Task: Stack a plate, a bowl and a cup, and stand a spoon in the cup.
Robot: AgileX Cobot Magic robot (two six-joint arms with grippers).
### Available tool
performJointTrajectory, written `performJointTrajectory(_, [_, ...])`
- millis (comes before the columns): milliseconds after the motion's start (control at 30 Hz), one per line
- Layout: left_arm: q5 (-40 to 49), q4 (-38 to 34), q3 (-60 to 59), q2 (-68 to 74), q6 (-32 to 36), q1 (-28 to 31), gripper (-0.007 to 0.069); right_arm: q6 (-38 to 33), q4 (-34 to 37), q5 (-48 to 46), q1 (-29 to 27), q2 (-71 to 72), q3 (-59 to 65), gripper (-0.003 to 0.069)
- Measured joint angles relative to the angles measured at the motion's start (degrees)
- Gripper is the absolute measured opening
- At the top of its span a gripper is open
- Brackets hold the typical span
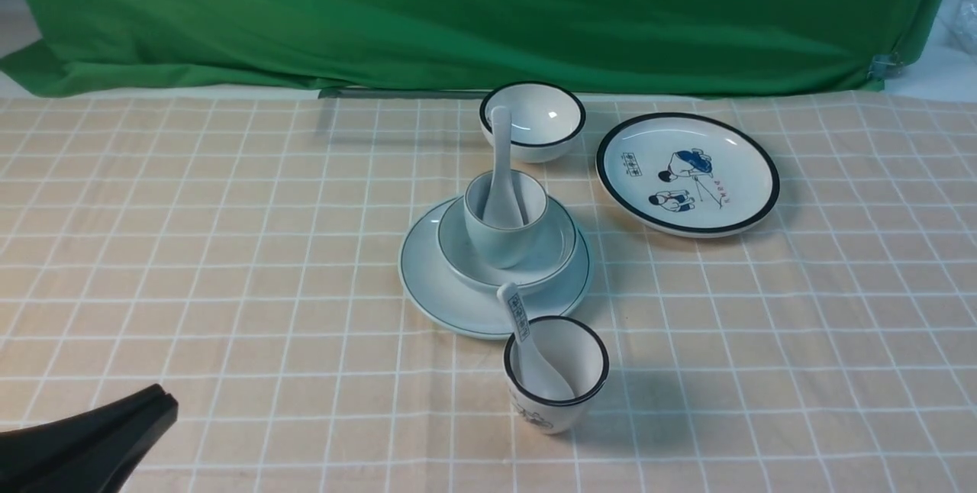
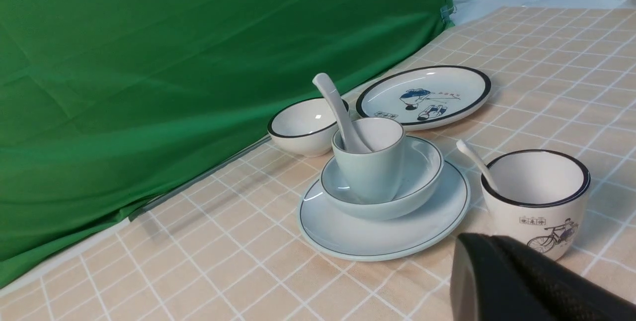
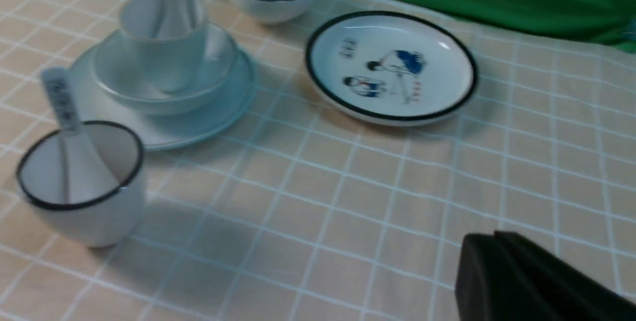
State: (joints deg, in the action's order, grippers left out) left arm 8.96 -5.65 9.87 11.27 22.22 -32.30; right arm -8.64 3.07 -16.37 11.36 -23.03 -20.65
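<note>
Front view: we see plate (image 1: 458,302) w/ bowl (image 1: 549,252) nested on it, cup (image 1: 504,237) inside bowl, spoon (image 1: 501,172) standing in cup, widest at base for stability. Left gripper (image 1: 156,409) jaws closed, empty; right gripper (image 3: 492,256) likewise, both clear of the stack.

plate (image 1: 450,298): glossy pale ceramic, I'd say
bowl (image 1: 553,252), cup (image 1: 500,245): same smooth glaze
spoon (image 1: 501,172): shiny white ceramic
tablecloth (image 1: 229,264): matt checked cloth
backdrop (image 1: 458,12): green fabric (creased), at 12 o'clock
left gripper (image 1: 162,401): matt black plastic, by my read
</note>
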Motion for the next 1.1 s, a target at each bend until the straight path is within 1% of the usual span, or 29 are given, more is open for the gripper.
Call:
performJointTrajectory(167, [0.00,0.11,0.00,0.00,0.00,0.00,0.0002,-0.12,0.00,1.90,-5.26,17.99,15.74,0.0018])
performJointTrajectory(300, [0.02,0.11,0.00,0.00,0.00,0.00,0.0002,-0.08,0.00,2.28,-6.03,22.65,20.59,0.0018])
performJointTrajectory(467, [0.17,0.34,0.00,0.00,0.00,0.00,0.0002,1.52,0.00,2.35,-6.03,22.92,21.05,0.0022])
performJointTrajectory(1100, [0.17,0.34,0.00,0.00,0.00,0.00,0.0002,1.57,0.00,2.70,-6.03,22.92,21.05,0.0084])
